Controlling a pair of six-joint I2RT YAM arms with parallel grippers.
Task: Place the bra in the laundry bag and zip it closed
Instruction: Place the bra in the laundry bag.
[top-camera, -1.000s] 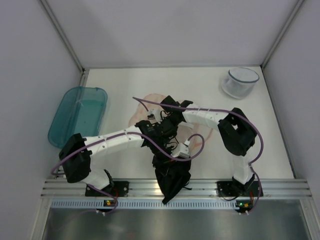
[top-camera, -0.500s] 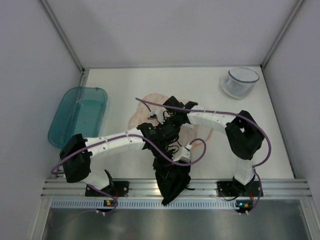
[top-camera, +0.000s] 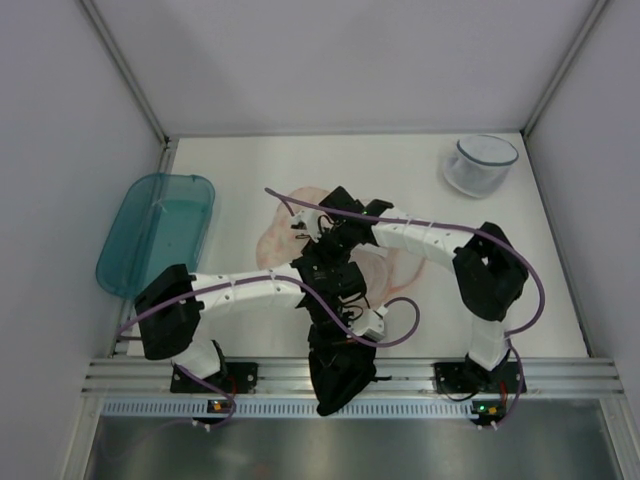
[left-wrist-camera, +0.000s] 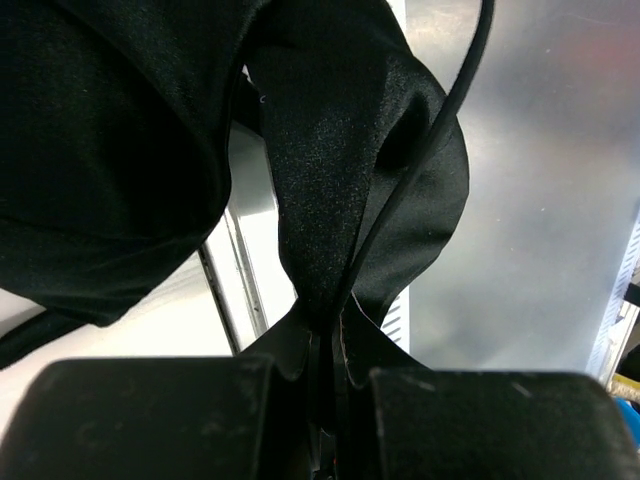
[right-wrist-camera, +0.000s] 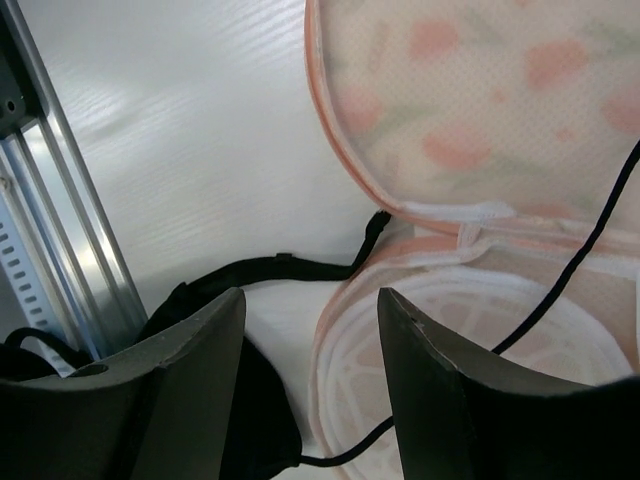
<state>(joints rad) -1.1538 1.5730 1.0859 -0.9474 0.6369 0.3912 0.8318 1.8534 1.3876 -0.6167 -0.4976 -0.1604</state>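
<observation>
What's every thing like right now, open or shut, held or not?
left pincer: shut on the bra.
right pincer: open, holding nothing.
bra: pinched, outside the laundry bag.
laundry bag: unzipped, lying open.
teal bin: upright, no lid.
round tub: upright.

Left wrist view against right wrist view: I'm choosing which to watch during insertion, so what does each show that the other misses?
Only left wrist: the left gripper shut on a fold of the bra. Only right wrist: the laundry bag lying open, framed by the open right gripper. Both: black bra fabric and the metal rail.
</observation>
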